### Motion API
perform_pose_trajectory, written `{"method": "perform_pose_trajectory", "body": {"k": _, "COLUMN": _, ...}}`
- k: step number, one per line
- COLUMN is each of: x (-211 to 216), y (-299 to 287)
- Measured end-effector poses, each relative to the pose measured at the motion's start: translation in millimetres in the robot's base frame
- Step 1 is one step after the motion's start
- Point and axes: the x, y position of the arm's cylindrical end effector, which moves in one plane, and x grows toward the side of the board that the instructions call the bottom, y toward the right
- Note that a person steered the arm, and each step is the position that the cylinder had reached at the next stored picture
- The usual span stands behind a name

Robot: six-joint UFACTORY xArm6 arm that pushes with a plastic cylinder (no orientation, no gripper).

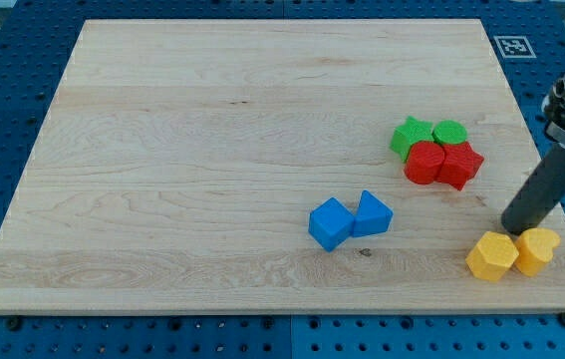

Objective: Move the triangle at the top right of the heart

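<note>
My tip [516,228] rests on the board at the lower right, just above and touching or almost touching two yellow blocks. These are a hexagon-like block [491,256] and a block that looks like a heart [538,249], side by side. Two blue blocks touch each other near the lower middle. The left one is a cube [330,223]. The right one [373,213] has a wedge-like form that may be the triangle. They lie well to the left of my tip.
A tight cluster sits above my tip, at the right. It holds a green star [411,136], a green round block [450,133], a red round block [424,163] and a red star [460,166]. The board's right edge [546,170] runs close behind the rod.
</note>
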Motion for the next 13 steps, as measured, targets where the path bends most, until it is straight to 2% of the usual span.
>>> {"method": "perform_pose_trajectory", "body": {"k": 1, "x": -7.0, "y": -18.8}}
{"method": "perform_pose_trajectory", "body": {"k": 2, "x": -10.0, "y": -68.9}}
{"method": "perform_pose_trajectory", "body": {"k": 3, "x": -2.3, "y": -102.4}}
{"method": "perform_pose_trajectory", "body": {"k": 5, "x": 25.1, "y": -130.9}}
{"method": "perform_pose_trajectory", "body": {"k": 6, "x": 12.3, "y": -177.3}}
{"method": "perform_pose_trajectory", "body": {"k": 7, "x": -19.6, "y": -188.1}}
{"method": "perform_pose_trajectory", "body": {"k": 8, "x": -35.0, "y": -186.9}}
{"method": "perform_pose_trajectory", "body": {"k": 9, "x": -40.3, "y": -160.7}}
{"method": "perform_pose_trajectory", "body": {"k": 12, "x": -38.4, "y": -24.1}}
{"method": "perform_pose_trajectory", "body": {"k": 13, "x": -41.8, "y": -25.8}}
